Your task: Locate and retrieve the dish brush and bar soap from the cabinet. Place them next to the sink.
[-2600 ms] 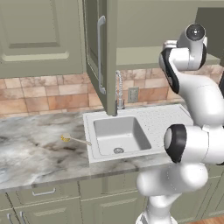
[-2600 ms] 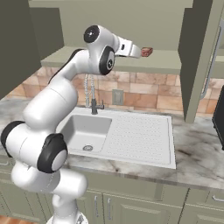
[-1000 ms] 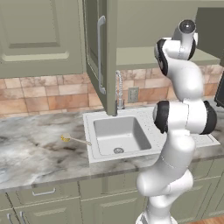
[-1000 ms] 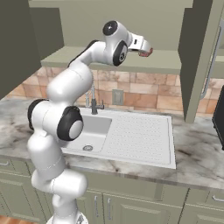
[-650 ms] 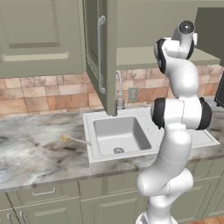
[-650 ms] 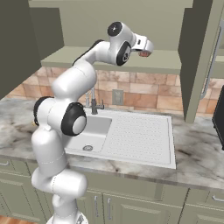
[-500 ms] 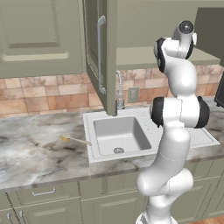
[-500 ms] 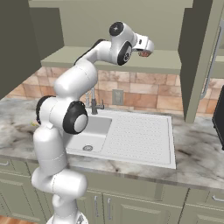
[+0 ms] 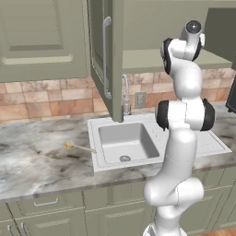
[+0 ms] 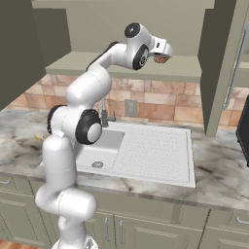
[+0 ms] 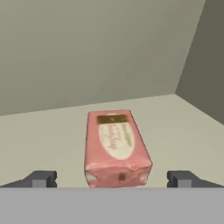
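Marbled grey countertop [image 9: 37, 166] runs under olive-green wall cabinets, with a brick-pattern backsplash behind. White sink [image 9: 138, 159] is set into the counter, chrome spring-neck faucet [image 9: 125, 94] at its back edge. Cabinet [image 9: 152, 57] above the sink stands open, its panelled door [image 9: 103, 50] with the long silver bar handle swung out toward the camera. Dish brush [image 9: 79, 147] lies on the counter just left of the sink, yellow-tan head pointing away from the basin, handle tip near the sink rim. Arm reaches up to the cabinet's inner shelf [image 10: 185, 68]. Gripper [image 11: 111, 179] is spread wide, holding nothing; its 2 fingertips [image 11: 41, 178] sit on either side of the bar soap [image 11: 116, 146], well clear of it. Bar soap lies flat on the shelf, pink with a paler oval label face up, short end toward the hand. From the right base view the soap [image 10: 160, 59] shows as a reddish block just ahead of the hand.
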